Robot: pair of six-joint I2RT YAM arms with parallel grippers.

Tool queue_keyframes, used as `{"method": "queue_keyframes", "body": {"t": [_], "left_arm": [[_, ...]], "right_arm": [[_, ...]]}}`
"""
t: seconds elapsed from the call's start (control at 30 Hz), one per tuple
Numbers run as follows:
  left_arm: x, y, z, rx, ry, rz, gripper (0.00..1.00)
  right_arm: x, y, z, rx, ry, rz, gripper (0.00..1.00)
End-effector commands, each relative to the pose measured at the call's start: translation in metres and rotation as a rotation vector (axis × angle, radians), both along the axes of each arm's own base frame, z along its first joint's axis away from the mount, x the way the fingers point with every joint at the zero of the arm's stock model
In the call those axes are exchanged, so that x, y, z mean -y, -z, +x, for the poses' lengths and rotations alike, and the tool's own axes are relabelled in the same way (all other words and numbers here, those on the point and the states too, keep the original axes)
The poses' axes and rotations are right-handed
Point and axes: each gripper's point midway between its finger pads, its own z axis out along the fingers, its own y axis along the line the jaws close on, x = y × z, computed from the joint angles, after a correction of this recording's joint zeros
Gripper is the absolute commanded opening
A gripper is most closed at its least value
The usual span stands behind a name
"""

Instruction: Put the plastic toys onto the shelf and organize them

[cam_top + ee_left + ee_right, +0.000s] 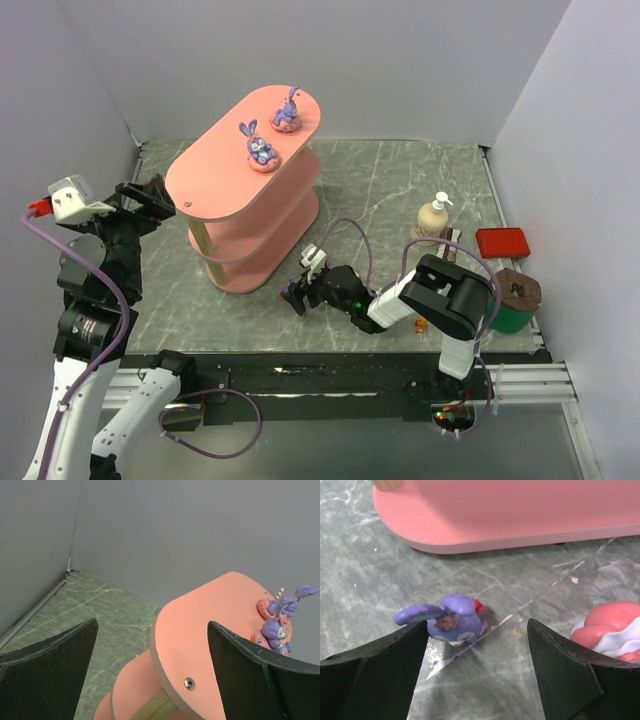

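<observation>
Right gripper [297, 295]: low over the surface [400, 190], jaws apart, one finger on each side of a bunny, not clamped on it.
Bunny on the surface [455, 622]: purple, lying on the grey marbled top between the right gripper's fingers, with one long ear reaching toward the left finger.
Pink-and-white toy [612, 630]: on the surface outside the right finger, cut off by the frame edge, apart from the bunny.
Open room: a bare strip of surface lies between that bunny and the rounded edge of the shelf's bottom board.
Left gripper [150, 195]: raised to top-board height, jaws wide apart and holding nothing, just off the board's near rim.
Shelf [220, 175]: three salmon-pink oval boards on pale posts, left of centre.
Top board: the nearer bunny [260, 145] and farther bunny [288, 112] stand at the far end; the near half is bare.
Right side: cream pump bottle [433, 215] and red box [502, 241], well apart from the shelf, the box by the wall.
</observation>
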Motion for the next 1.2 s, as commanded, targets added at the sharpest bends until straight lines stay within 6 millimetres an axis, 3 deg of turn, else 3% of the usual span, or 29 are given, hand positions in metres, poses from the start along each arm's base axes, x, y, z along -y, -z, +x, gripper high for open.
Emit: {"method": "queue_keyframes", "body": {"t": [0.0, 0.6, 0.9, 1.17], "left_arm": [[-0.004, -0.002, 0.005, 0.007, -0.030, 0.015, 0.96], [-0.004, 0.006, 0.011, -0.014, -0.035, 0.034, 0.96], [-0.004, 0.007, 0.012, -0.015, -0.038, 0.040, 0.96], [-0.004, 0.008, 0.012, -0.016, -0.036, 0.040, 0.97]], "right_arm": [[-0.009, -0.017, 0.006, 0.065, 0.011, 0.080, 0.85], [-0.015, -0.015, 0.004, 0.025, 0.029, 0.146, 0.73], [-0.017, -0.021, 0.005, 0.012, 0.033, 0.157, 0.56], [-0.015, -0.042, 0.009, 0.036, 0.066, 0.187, 0.39]]}}
